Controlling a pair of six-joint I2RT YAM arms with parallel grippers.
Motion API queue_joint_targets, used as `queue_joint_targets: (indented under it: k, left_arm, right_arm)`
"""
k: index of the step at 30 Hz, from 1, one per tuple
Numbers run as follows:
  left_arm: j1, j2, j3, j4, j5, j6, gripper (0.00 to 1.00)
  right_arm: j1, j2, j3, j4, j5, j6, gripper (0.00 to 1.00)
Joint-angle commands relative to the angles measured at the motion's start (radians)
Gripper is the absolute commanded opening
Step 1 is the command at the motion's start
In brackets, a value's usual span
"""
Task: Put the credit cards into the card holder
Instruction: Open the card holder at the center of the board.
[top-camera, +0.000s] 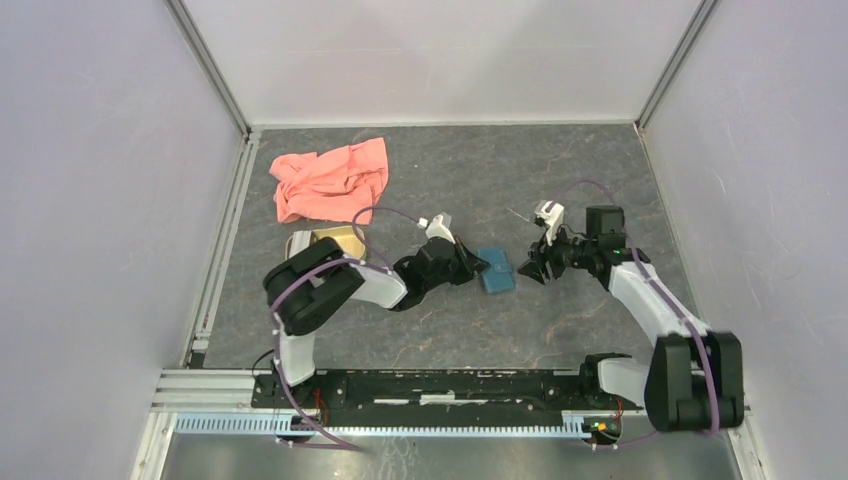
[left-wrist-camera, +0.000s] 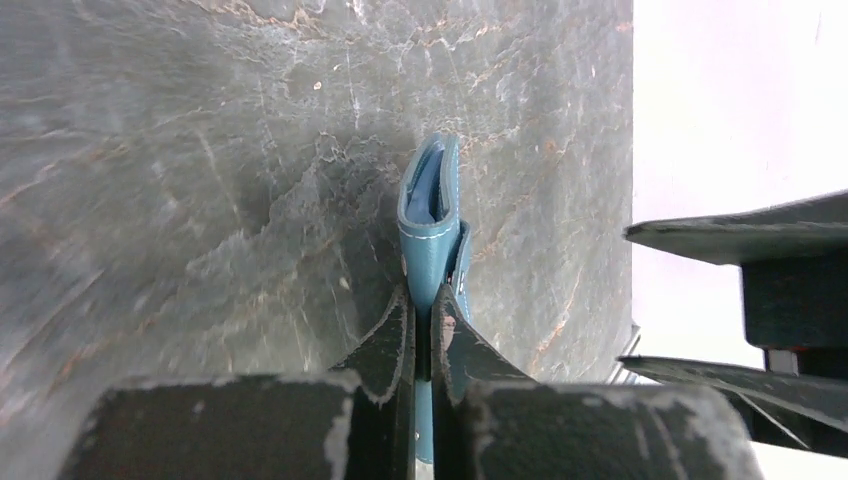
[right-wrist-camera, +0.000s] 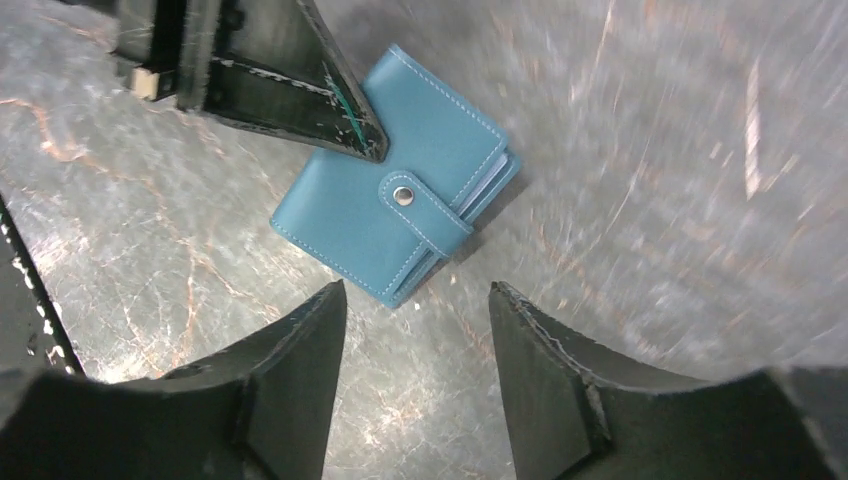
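Teal leather-look card holder (right-wrist-camera: 400, 215) is seen held closed by the left gripper above the grey surface (top-camera: 450, 340), between the two grippers. Left gripper (left-wrist-camera: 424, 310) jaws are pressed nearly together, pinching the holder's near edge. Right gripper (right-wrist-camera: 415, 370) jaws are spread with nothing between them, hovering just beside it. Handling is judged light, thin, semi-stiff and a bit slick; flaps could splay, so it is best taken by a stitched edge, away from the snap tab (right-wrist-camera: 403, 197). The fastened tab and flat face are shown best by the right wrist view; the edge-on gap (lighter blue inside) is shown by the left wrist view only. Credit cards cannot be made out anywhere.
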Motion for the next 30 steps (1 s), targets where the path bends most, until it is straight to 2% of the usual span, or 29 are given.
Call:
queue_joint_targets:
  k: [1,5,7,12,17,30]
  left_arm:
    - [-0.059,-0.207,-0.041,-0.124,-0.224,0.068,0.02]
    - [-0.125,-0.259,0.027,-0.391,-0.333,-0.053,0.02]
    - [-0.155,-0.274,0.043,-0.448,-0.378,-0.098,0.02]
    - [-0.197,-0.286,0.059,-0.480,-0.440,-0.111,0.02]
    - [-0.210,-0.276,0.076,-0.483,-0.441,-0.102,0.02]
    - [-0.234,-0.272,0.088,-0.431,-0.410,-0.070,0.02]
  right_arm:
    - [-0.002,-0.168,-0.050,0.038,-0.214,-0.116,0.63]
    - [0.032,-0.165,-0.059,0.057,-0.262,-0.095,0.62]
    - [0.059,-0.133,-0.050,0.055,-0.248,-0.080,0.62]
    - [0.100,-0.065,-0.038,0.087,-0.241,0.003,0.62]
    - [0.134,-0.033,-0.046,0.125,-0.155,0.049,0.63]
    - [0.182,0.042,-0.028,0.131,-0.081,0.081,0.64]
